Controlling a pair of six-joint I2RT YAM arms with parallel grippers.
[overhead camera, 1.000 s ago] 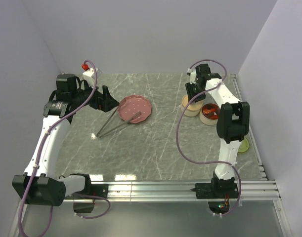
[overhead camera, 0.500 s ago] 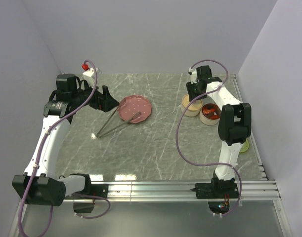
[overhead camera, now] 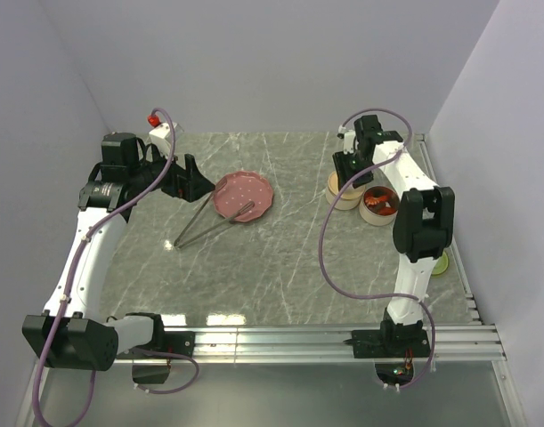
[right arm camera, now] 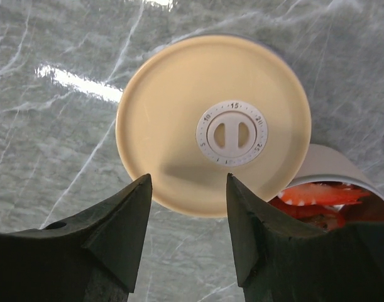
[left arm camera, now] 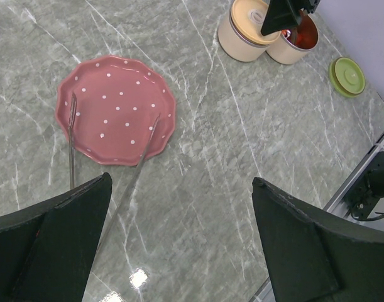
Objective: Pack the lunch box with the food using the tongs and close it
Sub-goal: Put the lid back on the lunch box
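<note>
The grey metal tongs lie on the table with their tips resting on the pink dotted plate. In the left wrist view the tongs cross the plate, and my left gripper hangs open above the table near them, holding nothing. My right gripper stands open just over the cream lid of one round lunch box tub, with nothing between its fingers. Red-orange food lies in the open tub beside it.
A green lid lies at the right edge of the table, also in the left wrist view as the green lid. A metal rail runs along the near edge. Walls stand close on the left, back and right.
The right arm has shifted slightly over the cream-lidded tub. The left arm, tongs and plate have not moved.
</note>
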